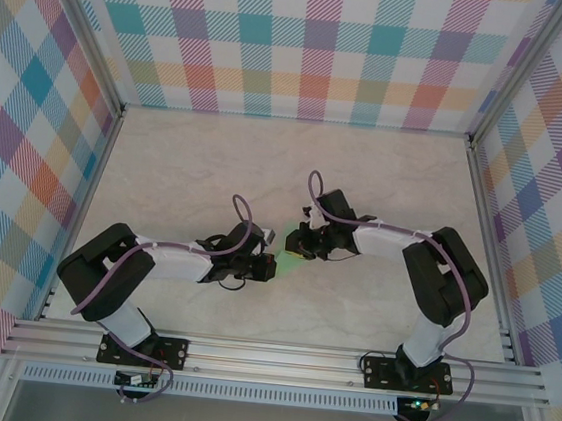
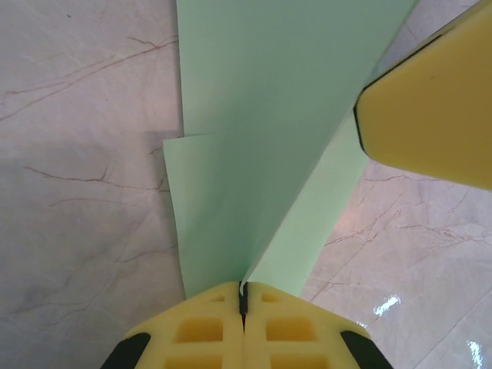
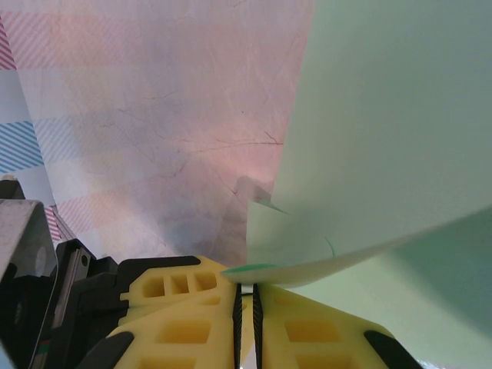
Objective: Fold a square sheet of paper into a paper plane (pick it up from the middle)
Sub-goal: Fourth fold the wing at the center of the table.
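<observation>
The marble worktop (image 1: pixel 166 158) spread pale across the middle of the overhead view, boxed in by plaid walls (image 1: pixel 319 44). My left arm (image 1: pixel 170 259) reached in from the lower left and my right arm (image 1: pixel 398 243) from the lower right, and the two met near the frame's centre. Between them sat the paper plane (image 1: pixel 289 263), a small mint-green sliver held just off the surface.

In my left wrist view the folded sheet fanned up from the bottom centre. My left jaws were clenched on its centre crease, the yellow pads (image 2: pixel 207 330) pressed together with the paper's edge caught in the seam. One of my right pads (image 2: pixel 438 100) intruded at the upper right, over the far edge of the sheet. In my right wrist view, the right jaws stood all but closed, and the green edge looked nipped between them at the bottom centre.

I judged this late in the folding, with both grips steadying the body along the crease. Next would come a careful parting of the wings, which asked for one grip to stay firm while the other let go without tearing or twisting the thin paper.
</observation>
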